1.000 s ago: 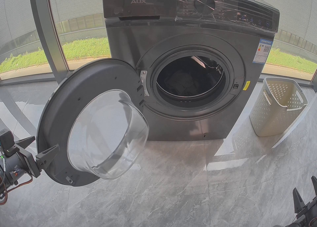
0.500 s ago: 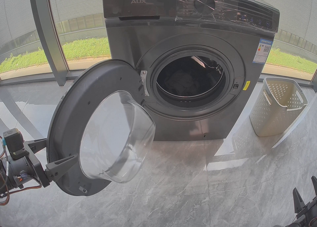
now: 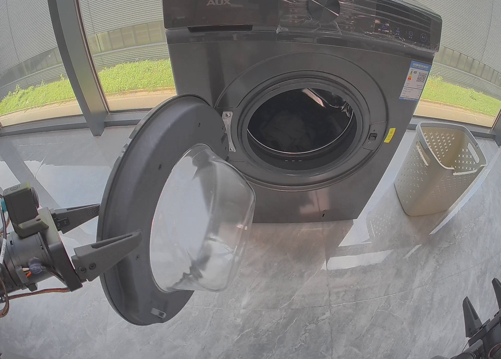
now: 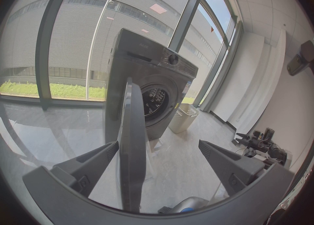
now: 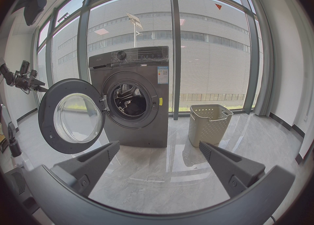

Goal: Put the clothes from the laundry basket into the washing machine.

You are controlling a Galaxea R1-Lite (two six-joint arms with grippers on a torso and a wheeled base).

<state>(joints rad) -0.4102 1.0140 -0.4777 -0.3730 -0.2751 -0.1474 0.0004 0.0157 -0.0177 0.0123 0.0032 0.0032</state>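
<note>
The grey washing machine (image 3: pixel 302 62) stands with its round door (image 3: pixel 156 167) swung partly open on the left hinge. Dark clothes (image 3: pixel 287 133) lie in the drum. My left gripper (image 3: pixel 119 222) is open, its fingers straddling the door's outer rim (image 4: pixel 132 137), one finger (image 4: pixel 95 160) close against the door's outer face. The cream laundry basket (image 3: pixel 441 167) stands to the machine's right, and its visible inside shows bare perforated walls. My right gripper (image 3: pixel 482 305) hangs open low at the right, far from the machine (image 5: pixel 130 68) and the basket (image 5: pixel 209 122).
Tall windows with grey frames (image 3: pixel 73 52) run behind the machine. The glossy tiled floor (image 3: pixel 313 282) spreads wide in front of the machine and the basket.
My left gripper has moved right and forward with the door's rim between its fingers, and the door has swung further toward the drum opening. The right arm has kept still.
</note>
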